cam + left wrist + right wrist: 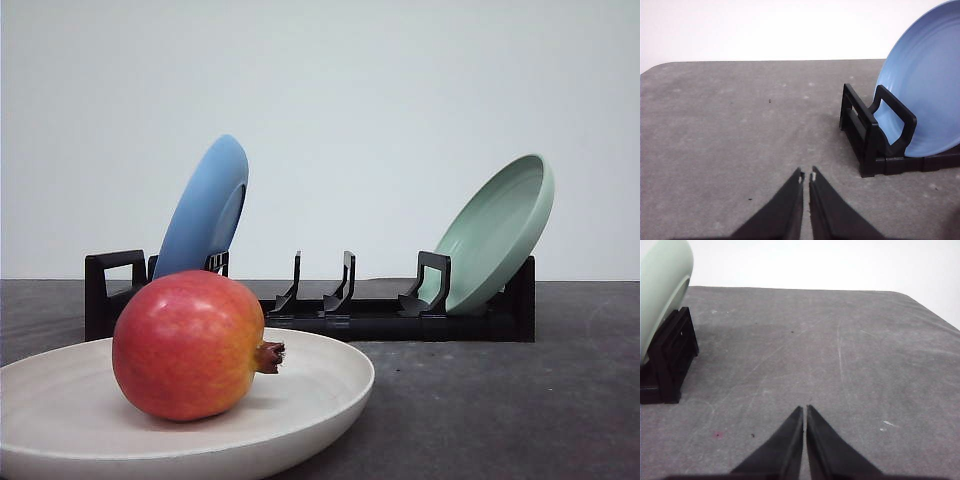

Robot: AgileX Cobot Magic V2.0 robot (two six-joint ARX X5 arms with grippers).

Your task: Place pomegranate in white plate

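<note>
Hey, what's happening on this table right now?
Nothing is being held. The pomegranate already sits in the white plate. Both the left gripper and right gripper have their fingers shut over bare table. Behind, a black rack holds a blue plate and a green plate.

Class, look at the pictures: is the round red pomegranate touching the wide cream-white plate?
Touching. In the front view the round red pomegranate rests directly on the wide cream-white plate, its underside meeting the plate's surface with no gap.

Red-orange pomegranate (pixel 188 345) on its side w/ brown crown pointing right, resting inside wide cream white plate (pixel 320 385), left of centre
</note>
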